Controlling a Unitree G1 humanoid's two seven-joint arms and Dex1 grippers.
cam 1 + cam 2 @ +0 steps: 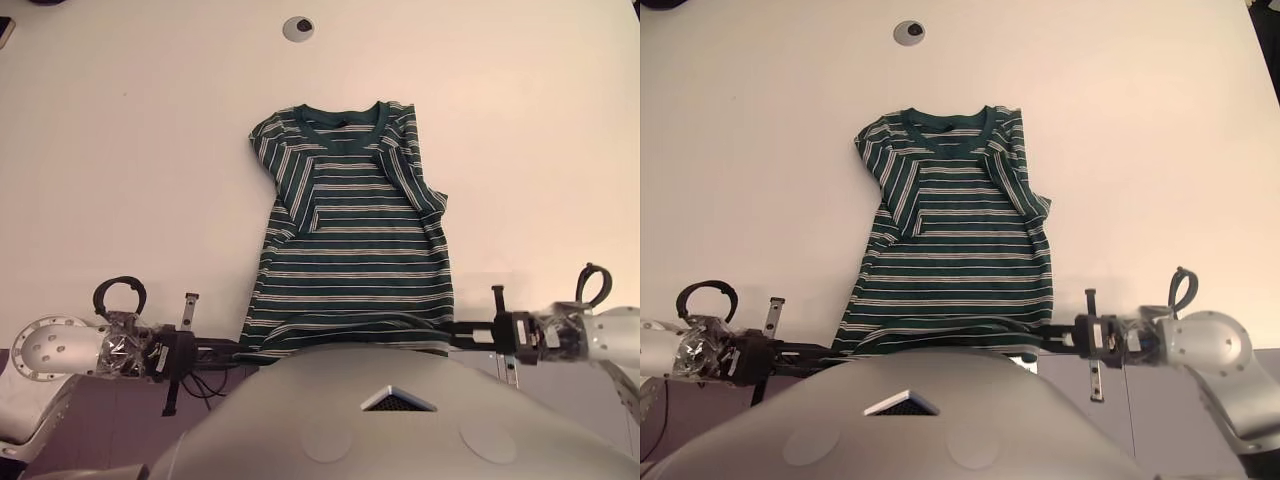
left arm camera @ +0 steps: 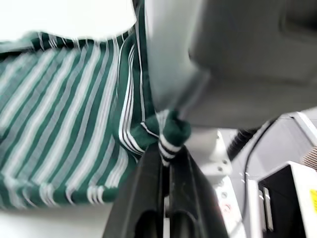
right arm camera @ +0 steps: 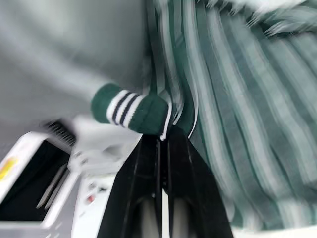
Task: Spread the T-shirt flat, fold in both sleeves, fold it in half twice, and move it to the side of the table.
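A dark green T-shirt with white stripes lies on the pale table, collar at the far side, both sleeves folded in over its body. Its hem hangs at the near table edge. My left gripper is shut on the hem's left corner, and the left wrist view shows the striped T-shirt cloth pinched between the black fingers. My right gripper is shut on the hem's right corner, with a bunch of T-shirt cloth sticking out past its fingers.
The table is bare on both sides of the shirt. A round grey cable port sits at the far middle. White equipment stands below the near table edge.
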